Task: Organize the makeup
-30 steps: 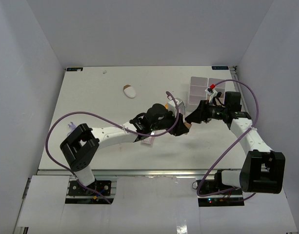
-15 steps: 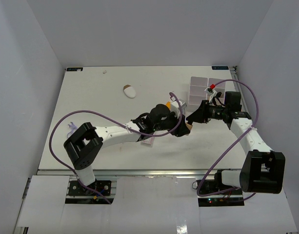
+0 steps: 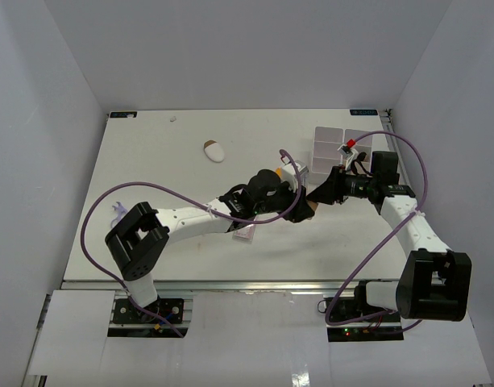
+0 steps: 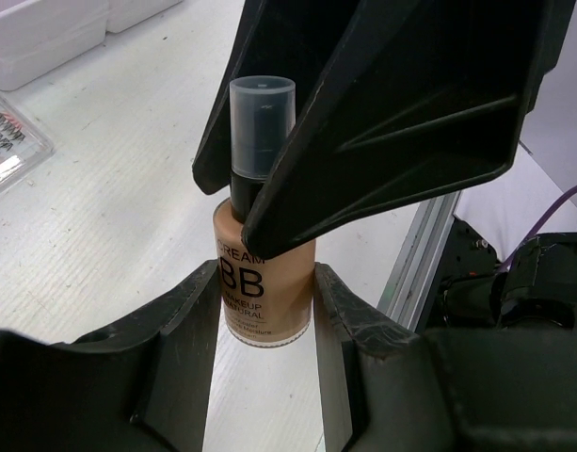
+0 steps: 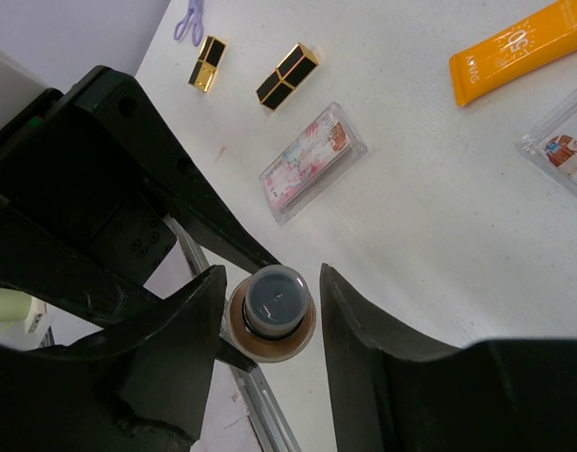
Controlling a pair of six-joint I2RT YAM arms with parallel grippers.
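Note:
A tan bottle with a dark pump under a clear cap stands upright between my left gripper's fingers, which press on its lower body. From above, my right gripper straddles the bottle's top; its left finger is close to the shoulder and its right finger stands apart, so it is open. In the top view both grippers meet at mid-table. A white-and-brown oval piece lies far left of them. An orange tube and a clear-pink palette lie on the table.
The white compartment box sits at the back right, just behind the grippers. Two black-and-gold lipstick cases lie beyond the palette. Another palette lies under the left forearm. The table's metal front edge runs near the bottle.
My left gripper has carried the bottle a little right and back, closer to the right gripper. The right arm has stayed nearly still, its fingers now around the bottle's top.

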